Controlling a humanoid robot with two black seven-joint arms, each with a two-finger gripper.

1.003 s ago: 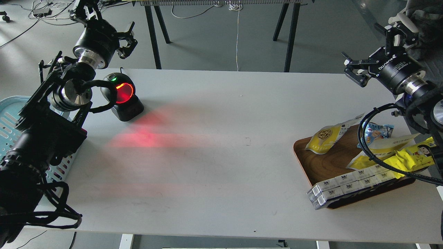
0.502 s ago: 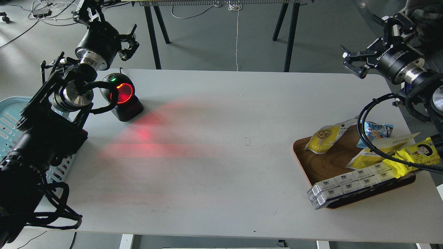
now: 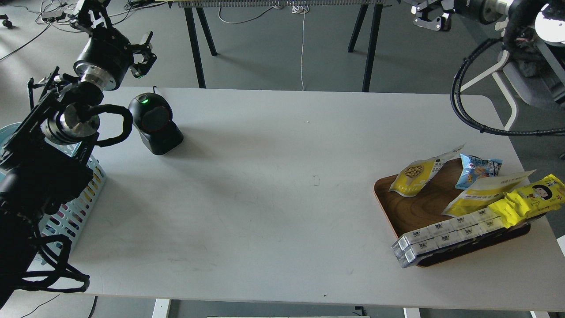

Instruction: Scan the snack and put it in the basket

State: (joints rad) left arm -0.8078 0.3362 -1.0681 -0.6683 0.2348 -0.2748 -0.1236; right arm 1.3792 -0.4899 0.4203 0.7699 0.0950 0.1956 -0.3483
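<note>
The snack (image 3: 416, 177), a small pouch with a yellow lower half, a white top and a round picture of nuts, lies on the left part of a brown wooden tray (image 3: 417, 210) at the right. The light blue basket (image 3: 73, 210) stands at the table's left edge, mostly hidden behind my left arm. My left gripper (image 3: 120, 30) is open and empty, high behind the table's far left corner. My right gripper (image 3: 429, 15) is at the top edge, far above the tray, partly cut off.
A black scanner (image 3: 154, 123) with a green light stands at the far left of the table (image 3: 273, 185). The tray also holds a blue pack (image 3: 477, 170), a flat pale pouch (image 3: 487, 192), bright yellow packs (image 3: 527, 198) and white boxes (image 3: 446, 236).
My right arm has risen and pulled back to the top edge, away from the tray. My left arm has shifted left. The scanner's red glow has gone out.
</note>
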